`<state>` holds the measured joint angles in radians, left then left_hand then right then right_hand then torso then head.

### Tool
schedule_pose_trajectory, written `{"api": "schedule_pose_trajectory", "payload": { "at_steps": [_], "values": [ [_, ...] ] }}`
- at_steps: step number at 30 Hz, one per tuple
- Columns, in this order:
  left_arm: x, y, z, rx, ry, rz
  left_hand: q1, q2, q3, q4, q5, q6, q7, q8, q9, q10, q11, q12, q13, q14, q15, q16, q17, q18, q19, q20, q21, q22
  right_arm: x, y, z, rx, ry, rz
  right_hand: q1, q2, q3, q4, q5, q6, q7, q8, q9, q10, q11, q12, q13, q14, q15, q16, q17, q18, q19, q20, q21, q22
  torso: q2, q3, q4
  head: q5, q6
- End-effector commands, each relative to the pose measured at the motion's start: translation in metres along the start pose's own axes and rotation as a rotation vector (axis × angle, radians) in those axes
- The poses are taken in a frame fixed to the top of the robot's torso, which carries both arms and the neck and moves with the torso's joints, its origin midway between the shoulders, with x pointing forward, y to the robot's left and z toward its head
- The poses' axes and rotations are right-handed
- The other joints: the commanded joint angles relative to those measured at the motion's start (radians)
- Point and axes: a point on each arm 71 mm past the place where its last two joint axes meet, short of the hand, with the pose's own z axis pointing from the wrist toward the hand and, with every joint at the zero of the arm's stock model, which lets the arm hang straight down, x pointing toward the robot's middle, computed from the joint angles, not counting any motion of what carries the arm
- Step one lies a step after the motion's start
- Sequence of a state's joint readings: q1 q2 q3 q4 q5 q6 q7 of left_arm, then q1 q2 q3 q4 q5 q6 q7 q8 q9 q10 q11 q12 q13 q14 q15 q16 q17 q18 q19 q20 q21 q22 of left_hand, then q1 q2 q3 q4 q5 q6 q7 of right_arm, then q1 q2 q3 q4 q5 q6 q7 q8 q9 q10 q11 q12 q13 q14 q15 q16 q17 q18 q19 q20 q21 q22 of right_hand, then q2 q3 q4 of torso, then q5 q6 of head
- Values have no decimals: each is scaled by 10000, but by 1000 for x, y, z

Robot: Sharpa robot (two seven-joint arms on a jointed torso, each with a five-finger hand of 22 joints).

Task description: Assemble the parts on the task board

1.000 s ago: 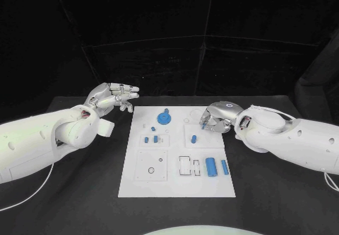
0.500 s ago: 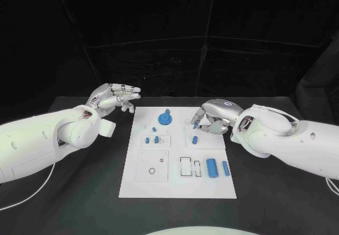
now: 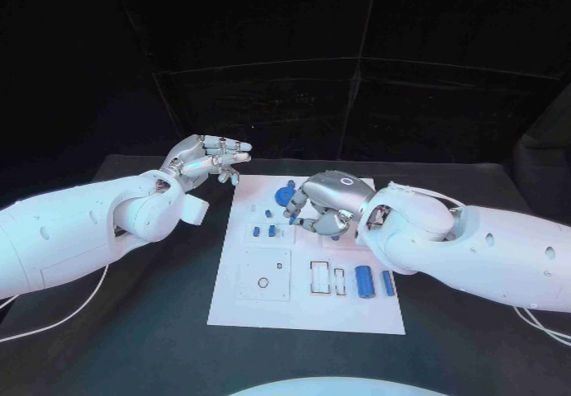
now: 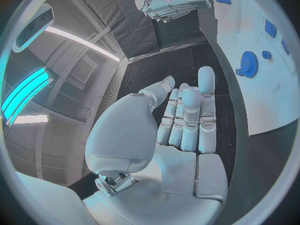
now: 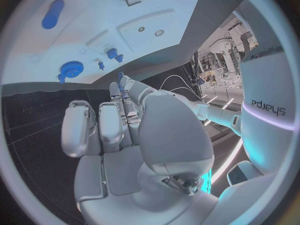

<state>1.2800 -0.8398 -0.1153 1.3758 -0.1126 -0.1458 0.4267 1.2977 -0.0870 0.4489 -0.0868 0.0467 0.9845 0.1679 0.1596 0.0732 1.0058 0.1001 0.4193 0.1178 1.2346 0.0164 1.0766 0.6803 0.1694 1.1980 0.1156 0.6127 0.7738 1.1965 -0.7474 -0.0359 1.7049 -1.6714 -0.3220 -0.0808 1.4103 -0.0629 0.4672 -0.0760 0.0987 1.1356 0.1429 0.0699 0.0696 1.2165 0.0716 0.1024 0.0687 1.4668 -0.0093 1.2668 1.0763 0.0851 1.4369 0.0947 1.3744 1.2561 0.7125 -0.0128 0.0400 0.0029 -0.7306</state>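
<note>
Mid-frame over task board [image 3: 307,285]: right hand [image 3: 323,200] now carried leftward, small blue part [image 3: 295,219] pinched in fingers.
Upper left, off the board: left hand [image 3: 209,159] empty, fingers loosely spread; placement likely next.

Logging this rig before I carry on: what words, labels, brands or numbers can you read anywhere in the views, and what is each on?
"sharpa", seen upside down in the right wrist view: on the white arm at that picture's edge.
Faint marks on the task board near the blue gear: too small to read.
Nothing else legible.
</note>
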Motion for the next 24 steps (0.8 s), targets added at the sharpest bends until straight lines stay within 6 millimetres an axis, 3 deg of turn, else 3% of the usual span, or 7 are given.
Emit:
{"api": "schedule_pose_trajectory", "payload": {
  "at_steps": [1,8,13,24],
  "values": [
    [3,-1,1,48,79,-80,16,78,-12,-42,54,-20,56,56,-11,-76,12,60,16,-59,5,-66,-26,135,-69,1,-44,-24,15,4,4,-287,390,-584,-79,-3,56,-2,33,53,9,-18,18,86,13,-32,6,280,-26,37,4,-177,16,-3,55,-6,3,-1,-10,118,-66],
    [5,-2,1,48,97,-89,-71,71,-70,6,51,-24,64,77,-11,-101,22,122,32,-55,17,-54,-46,132,-55,12,-74,-51,44,15,8,-564,1054,-566,-102,-11,82,-5,55,41,11,-24,16,74,15,-43,4,280,-26,50,13,-178,17,-4,60,2,17,16,-13,346,-178],
    [5,-1,1,-4,75,-80,-68,75,-69,6,53,-25,62,79,-11,-103,20,127,33,-52,17,-50,-42,133,-54,12,-77,-53,55,19,9,-595,1458,-653,-124,-61,117,-41,119,33,9,-26,15,76,13,-50,6,273,-28,48,-9,-177,12,-5,61,3,0,4,-20,440,-254],
    [5,-1,1,-46,92,-86,-65,79,-67,5,54,-25,61,80,-11,-105,18,130,34,-52,16,-50,-45,133,-53,13,-78,-54,67,26,10,-732,1703,-672,-136,-86,149,-66,162,29,10,-26,16,80,12,-54,7,269,-28,50,-20,-174,4,-5,55,-9,-7,6,-34,546,-328]
  ]
}}
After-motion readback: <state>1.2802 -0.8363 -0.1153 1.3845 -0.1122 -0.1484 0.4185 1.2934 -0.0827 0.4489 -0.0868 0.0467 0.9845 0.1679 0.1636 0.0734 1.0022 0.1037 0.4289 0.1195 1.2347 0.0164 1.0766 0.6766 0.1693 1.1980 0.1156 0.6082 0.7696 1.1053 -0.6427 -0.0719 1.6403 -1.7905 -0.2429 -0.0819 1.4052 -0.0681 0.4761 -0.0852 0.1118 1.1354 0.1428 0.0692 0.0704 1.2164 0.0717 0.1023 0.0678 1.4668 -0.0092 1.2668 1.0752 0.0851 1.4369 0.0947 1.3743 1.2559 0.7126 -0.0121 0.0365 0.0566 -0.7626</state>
